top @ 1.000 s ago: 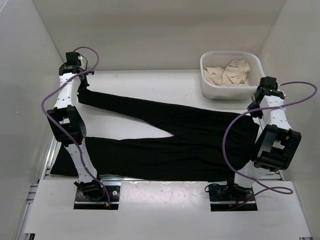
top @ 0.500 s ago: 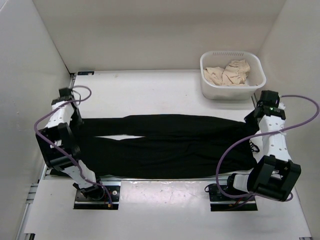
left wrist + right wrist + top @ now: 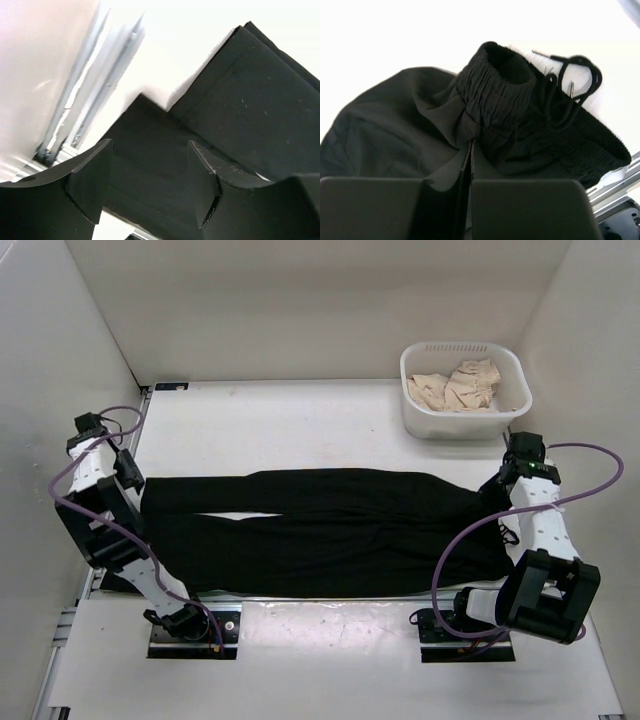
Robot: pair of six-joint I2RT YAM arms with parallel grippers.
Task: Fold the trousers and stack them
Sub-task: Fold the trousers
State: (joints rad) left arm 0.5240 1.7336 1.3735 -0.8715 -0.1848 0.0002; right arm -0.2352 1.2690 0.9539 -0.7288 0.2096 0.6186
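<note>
1. Spanning the bench (image 3: pixel 300 420) from 9 to 3 o'clock in the top view, the trousers (image 3: pixel 330 530) lie flat with the legs side by side. The cuffs (image 3: pixel 260 100) are at 9 and the waistband (image 3: pixel 500 85) at 3, so the long axis runs 9–3.
2. Judgement: the coming move is more straightening along that axis, before any fold. The left arm is nearer the cuffs, the right arm nearer the waistband.
3. Basket (image 3: pixel 410 405) at 1 o'clock holds beige cloth (image 3: pixel 460 385). It sits near the waistband end but beyond it, probably outside the fold path.
4. Left tool (image 3: pixel 150 150): fingers apart, nothing between them, above the cuff end. Cuffs lie toward 1 o'clock in its wrist view, the bench-edge rail (image 3: pixel 95 95) toward 10.
5. Right tool (image 3: pixel 471 150): fingers together, clamped on a pinch of the trousers' fabric just under the bunched-up waistband at 12 in its wrist view.
6. Drawstring (image 3: pixel 570 85) lies loose at 2 o'clock and could snag.
</note>
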